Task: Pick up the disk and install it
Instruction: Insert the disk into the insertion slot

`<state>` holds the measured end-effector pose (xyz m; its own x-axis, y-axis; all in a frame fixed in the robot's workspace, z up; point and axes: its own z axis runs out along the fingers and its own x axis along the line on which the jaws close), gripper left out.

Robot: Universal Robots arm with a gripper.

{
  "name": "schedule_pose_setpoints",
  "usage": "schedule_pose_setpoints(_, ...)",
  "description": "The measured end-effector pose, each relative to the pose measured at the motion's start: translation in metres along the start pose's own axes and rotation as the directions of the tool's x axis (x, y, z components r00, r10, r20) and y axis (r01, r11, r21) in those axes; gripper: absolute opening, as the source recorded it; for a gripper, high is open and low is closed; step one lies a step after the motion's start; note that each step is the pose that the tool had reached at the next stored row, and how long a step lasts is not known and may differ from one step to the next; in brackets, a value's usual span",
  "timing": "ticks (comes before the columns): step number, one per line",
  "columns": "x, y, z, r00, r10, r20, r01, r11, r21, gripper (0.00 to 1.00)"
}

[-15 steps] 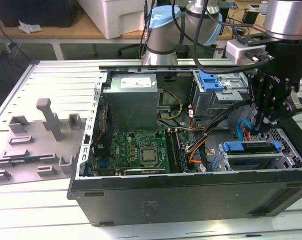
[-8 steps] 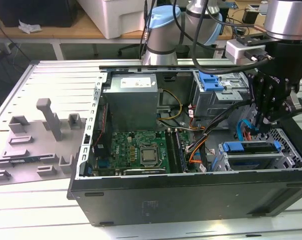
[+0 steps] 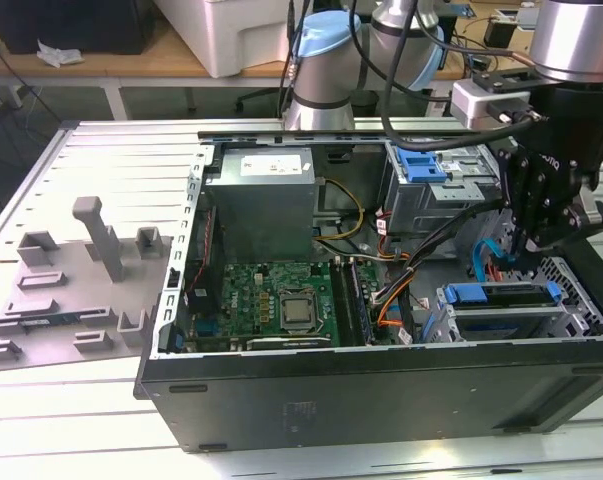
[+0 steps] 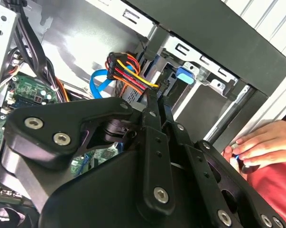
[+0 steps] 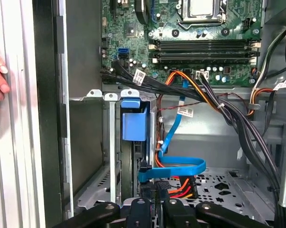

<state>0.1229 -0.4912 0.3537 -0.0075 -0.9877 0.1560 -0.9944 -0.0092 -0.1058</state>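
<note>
Bright, even overhead light in the exterior view, with pale glare across the grey slatted metal tabletop (image 3: 81, 400). Deep shade inside the open black computer case (image 3: 381, 400) below the black linkage gripper (image 4: 158, 95). White sheen on the grey sheet-metal chassis wall (image 4: 81, 42) beyond its tips.

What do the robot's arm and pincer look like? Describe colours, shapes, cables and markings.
The arm is made of silver-grey tubes with light blue caps at the joints. Black cables loop along it, and a pale box sits near the wrist. The pincer is black with small white lettering; in the second wrist view its jointed links carry silver screws.
</note>
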Motion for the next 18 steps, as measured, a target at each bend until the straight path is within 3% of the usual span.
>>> schedule_pose_setpoints(18,0.0079,0.0004,0.0015,0.9999,0.011,-0.0026,-0.011,0.9999,-0.0018,0.16)
